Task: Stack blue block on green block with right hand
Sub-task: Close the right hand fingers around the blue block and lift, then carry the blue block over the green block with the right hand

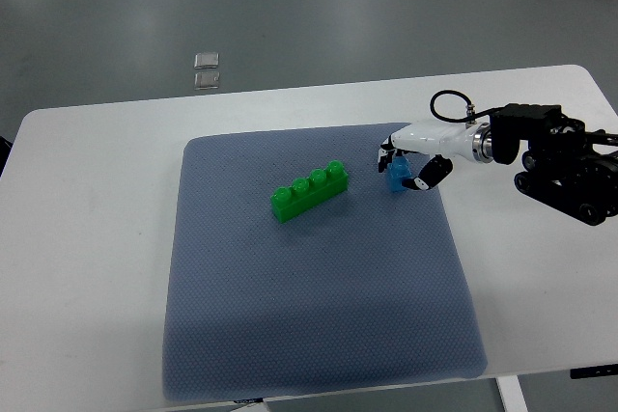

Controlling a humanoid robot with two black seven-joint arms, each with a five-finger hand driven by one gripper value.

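Gripping small blue block [397, 177], glossy plastic, near mat's upper-right: right hand [406, 163], white shell w/ black fingertips curled round it. Green block [310, 190], long, 4 round studs, lies apart to left. Dimpled grey-blue mat [319, 335] on smooth white table [87, 238].

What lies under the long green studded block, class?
The green studded plastic block rests on the blue-grey textured mat, which lies on the white table. The mat directly beneath the block is covered, so nothing more can be seen there.
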